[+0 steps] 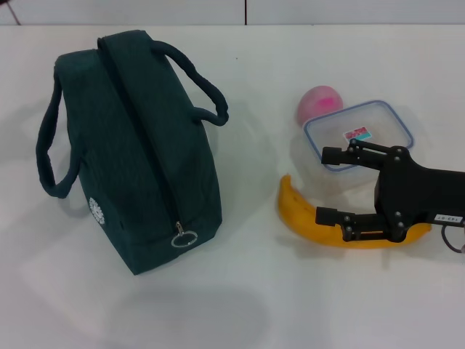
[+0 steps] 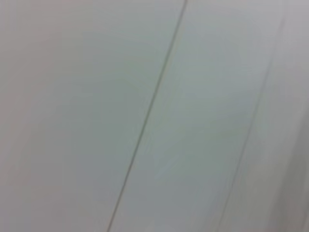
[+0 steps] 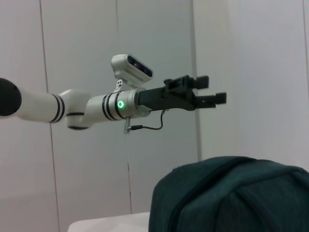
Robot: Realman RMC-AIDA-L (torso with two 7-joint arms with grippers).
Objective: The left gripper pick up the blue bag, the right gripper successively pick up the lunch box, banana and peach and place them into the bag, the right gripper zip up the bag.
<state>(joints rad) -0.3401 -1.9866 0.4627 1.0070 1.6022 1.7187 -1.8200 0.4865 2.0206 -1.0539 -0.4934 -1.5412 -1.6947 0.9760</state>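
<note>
Nothing is packed yet: the blue bag (image 1: 134,156) stands zipped on the counter (image 1: 254,305). Beside it, the right gripper (image 1: 325,183) hovers spread and empty above lunch box (image 1: 357,135), banana (image 1: 305,218) and peach (image 1: 318,103); the left gripper (image 3: 212,90), raised above the bag, is wide open, empty.

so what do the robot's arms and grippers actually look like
The right gripper is a black two-fingered claw on a boxy black body with a small white label and a thin cable at its back. The left gripper, seen from the right wrist view, is the same black claw on a white arm with black bands, a green light ring, a white camera on top and a dangling dark cable.
</note>
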